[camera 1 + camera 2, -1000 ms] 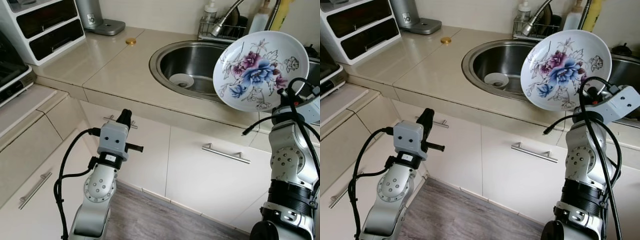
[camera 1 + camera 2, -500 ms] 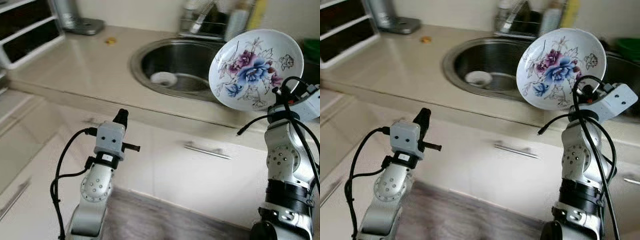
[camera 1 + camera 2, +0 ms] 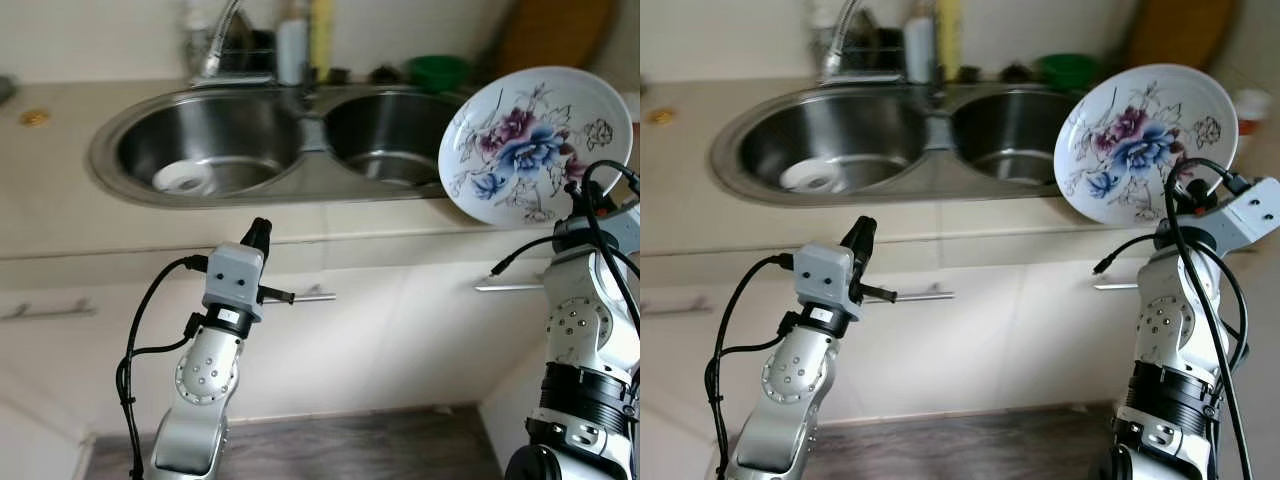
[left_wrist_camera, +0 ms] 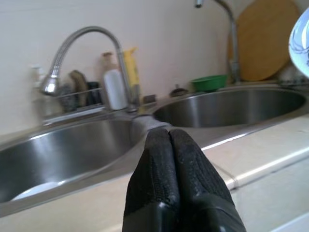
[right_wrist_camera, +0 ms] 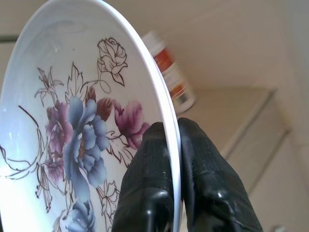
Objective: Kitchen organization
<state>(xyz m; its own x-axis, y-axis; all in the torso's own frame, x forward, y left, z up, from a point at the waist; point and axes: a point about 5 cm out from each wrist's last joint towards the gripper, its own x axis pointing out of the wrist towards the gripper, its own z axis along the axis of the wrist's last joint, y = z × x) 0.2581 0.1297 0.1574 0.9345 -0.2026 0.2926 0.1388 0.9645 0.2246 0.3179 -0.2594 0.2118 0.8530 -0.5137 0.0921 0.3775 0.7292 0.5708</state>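
R gripper is clamped on the rim of a floral plate, one black finger on the painted face, the other behind the rim; plate is held up nearly on edge, its blue/purple flower face turned twd the robot's head, raised above the R wrist and just in front of the counter edge. Beyond the plate from the R wrist cam: a white bottle w/ red-orange label standing on a pale surface, blurry. L gripper has its fingers pressed together w/ nothing btwn them; it's lifted in front of the cabinet doors, fingertips pointing up at the counter edge, just below it. Straight ahead of the L gripper: double steel sink. L basin holds a small white round thing, can't tell what exactly. Past the sink divider from the L gripper: curved faucet, a white bottle and a yellow one beside it, touching or not can't tell. Further to that gripper's R, behind the far basin: green bowl and a round wooden board leaning on the wall. Small gold disc on the counter, well off to the L of the sink. Cabinet handle just beside the L wrist; another handle near the R arm. Head views are slightly blurred.
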